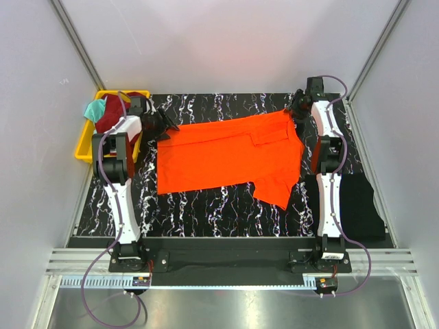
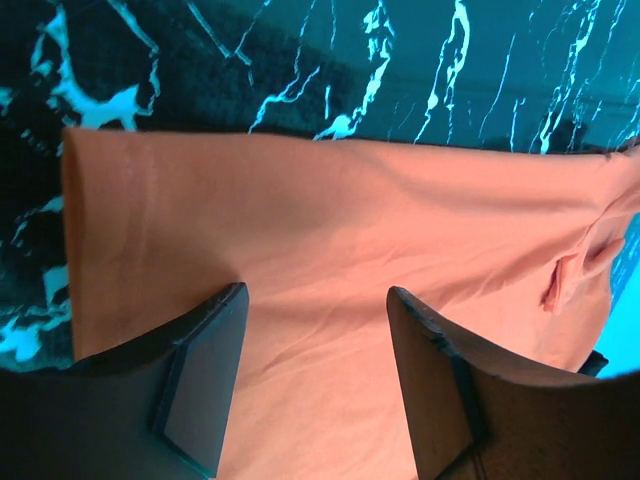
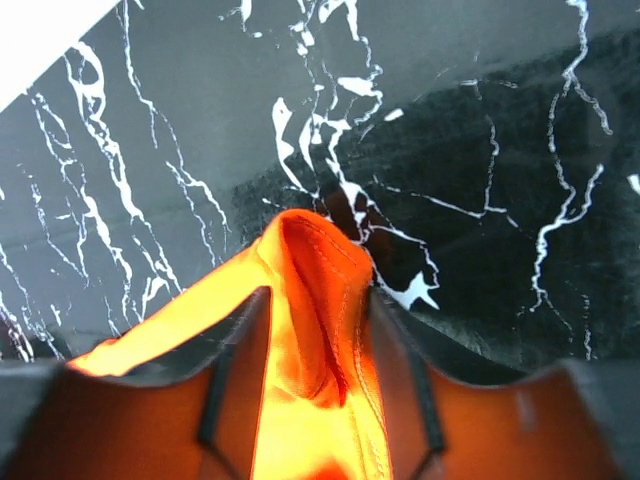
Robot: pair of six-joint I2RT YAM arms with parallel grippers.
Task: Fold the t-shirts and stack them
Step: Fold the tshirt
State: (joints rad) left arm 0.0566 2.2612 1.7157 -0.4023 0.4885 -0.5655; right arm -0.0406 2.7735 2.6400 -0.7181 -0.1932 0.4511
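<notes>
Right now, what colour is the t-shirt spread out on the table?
The t-shirt is bright orange, clearest in the top external view.

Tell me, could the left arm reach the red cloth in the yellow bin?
Probably yes. The left gripper is open and empty over the orange shirt, and the red cloth lies exposed in the yellow bin just beside that arm.

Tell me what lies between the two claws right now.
The orange shirt lies spread out between the left claw and the right claw. The top view shows it filling that stretch, with nothing else there.
</notes>
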